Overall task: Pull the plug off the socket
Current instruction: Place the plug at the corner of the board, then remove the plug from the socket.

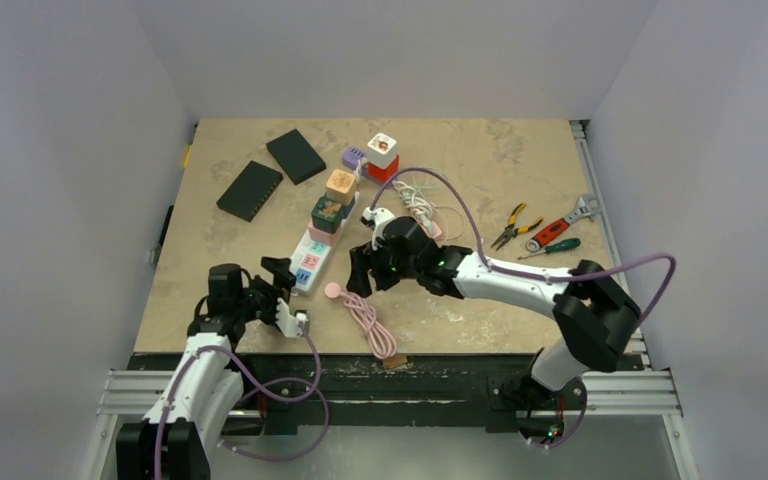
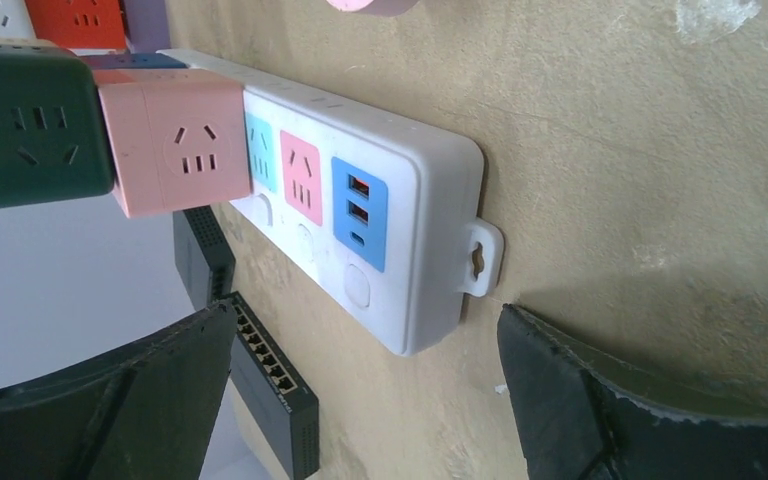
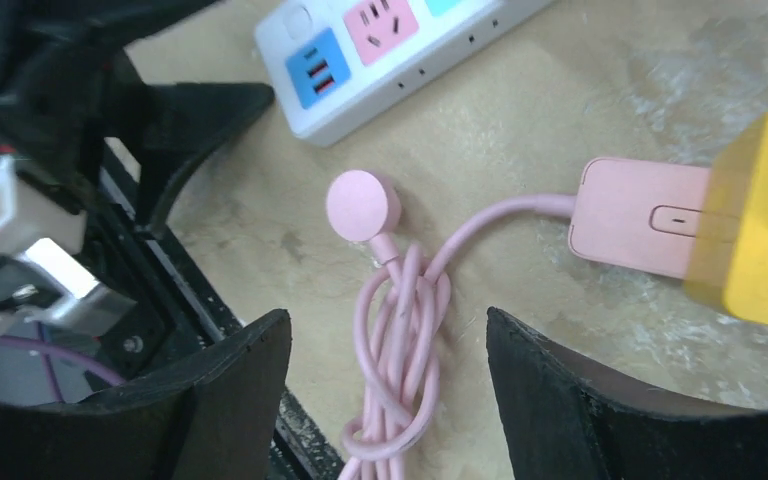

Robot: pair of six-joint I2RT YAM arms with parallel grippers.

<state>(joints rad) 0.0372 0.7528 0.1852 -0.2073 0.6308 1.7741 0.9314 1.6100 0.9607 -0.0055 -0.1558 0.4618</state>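
Observation:
A white power strip (image 1: 309, 264) lies on the table, with several cube plugs standing in a row on its far part. Nearest me are a pink cube (image 2: 175, 145) and a dark green cube (image 2: 30, 125). The strip's near end (image 2: 400, 240) shows free pink and blue sockets and USB ports. My left gripper (image 1: 285, 293) is open and empty, its fingers (image 2: 600, 400) straddling the space just short of the strip's near end. My right gripper (image 1: 365, 268) is open and empty, hovering over a coiled pink cable (image 3: 405, 330) to the right of the strip.
The pink cable has a round puck (image 3: 362, 205) and a flat pink adapter (image 3: 635, 215) against a yellow cube (image 3: 760, 245). Two black network switches (image 1: 250, 190) (image 1: 296, 156) lie at far left. A white cable (image 1: 418, 200), pliers (image 1: 508, 226), a wrench (image 1: 565, 222) and a screwdriver (image 1: 552, 246) lie to the right.

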